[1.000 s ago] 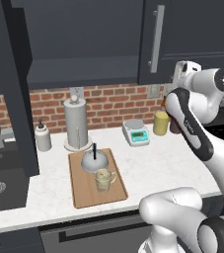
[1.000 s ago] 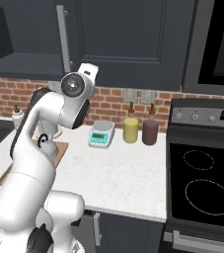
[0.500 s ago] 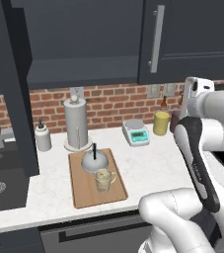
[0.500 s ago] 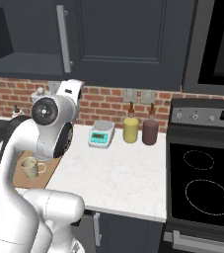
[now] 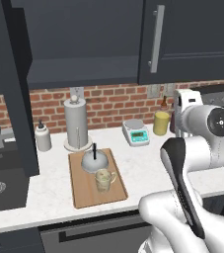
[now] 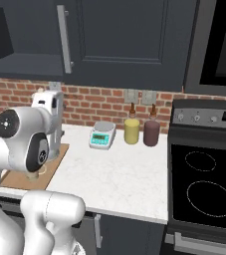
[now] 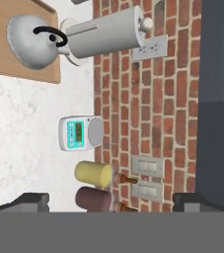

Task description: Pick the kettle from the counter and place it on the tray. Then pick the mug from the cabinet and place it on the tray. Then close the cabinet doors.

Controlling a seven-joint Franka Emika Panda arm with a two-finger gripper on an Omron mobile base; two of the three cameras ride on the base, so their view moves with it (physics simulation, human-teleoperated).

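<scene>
The grey dome kettle (image 5: 94, 161) and the cream mug (image 5: 103, 179) both stand on the wooden tray (image 5: 86, 195) on the white counter (image 5: 143, 165). From the hand view, the kettle (image 7: 32, 42) rests on the tray (image 7: 15, 66) at the upper left. My gripper (image 7: 112, 201) is open and holds nothing; it hovers high over the counter's middle, between the tray and the jars. The white hand (image 5: 185, 101) shows above the arm's big joint. The cabinet (image 5: 84, 39) stands open, its shelf bare. One cabinet door (image 5: 15, 99) is swung out at the left; another (image 5: 192, 39) faces forward.
A paper-towel roll (image 5: 76, 123), a soap bottle (image 5: 43, 137), a teal scale (image 5: 135, 132) and a yellow jar (image 5: 161, 122) line the brick wall. A dark red jar (image 6: 151, 133) stands beside the stove (image 6: 206, 184). The sink (image 5: 0, 185) lies at the left.
The arm has folded and turned, and the hand has come down a little and moved left. The gripper stayed open. Kettle, mug and tray have not moved.
</scene>
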